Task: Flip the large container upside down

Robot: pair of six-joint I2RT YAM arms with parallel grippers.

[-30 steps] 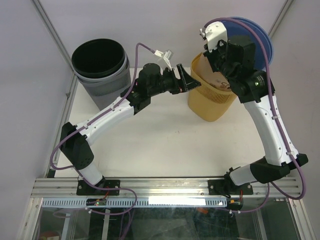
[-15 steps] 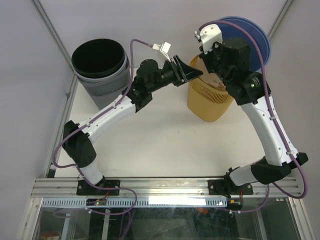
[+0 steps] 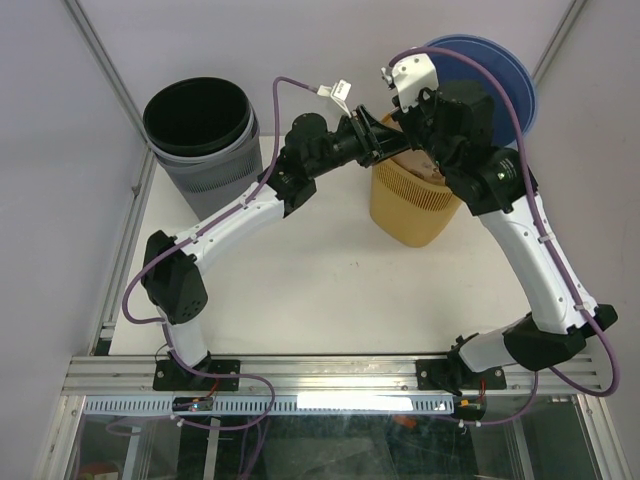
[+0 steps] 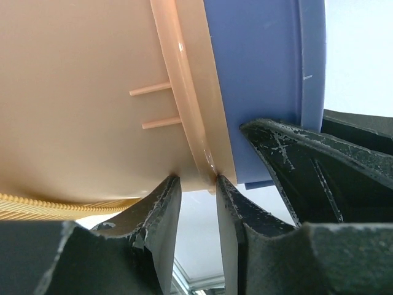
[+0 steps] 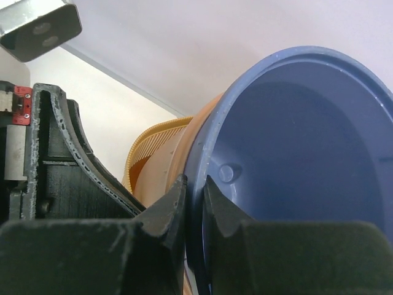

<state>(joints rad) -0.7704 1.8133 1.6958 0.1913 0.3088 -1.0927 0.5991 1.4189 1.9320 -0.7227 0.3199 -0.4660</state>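
Your right gripper (image 5: 195,187) pinches the blue container (image 5: 295,153) by the rim between its fingers. Your left gripper (image 4: 195,184) is closing on the tan basket (image 4: 80,98) rim, with the blue wall just outside. If the arms pull unevenly, either thin rim could slip free.

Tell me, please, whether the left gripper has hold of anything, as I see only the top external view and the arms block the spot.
Observer: Not yet. In the left wrist view the left gripper is closing on the rim of a peach container, with one finger on each side of the rim.
Operator: Thank you. And what about the other arm?
Observer: In the right wrist view the right gripper is clamped on the rim of the blue container, with one finger inside and one outside.
Operator: Is there anything inside the blue one?
Observer: The part of its inside that shows in the right wrist view is bare.
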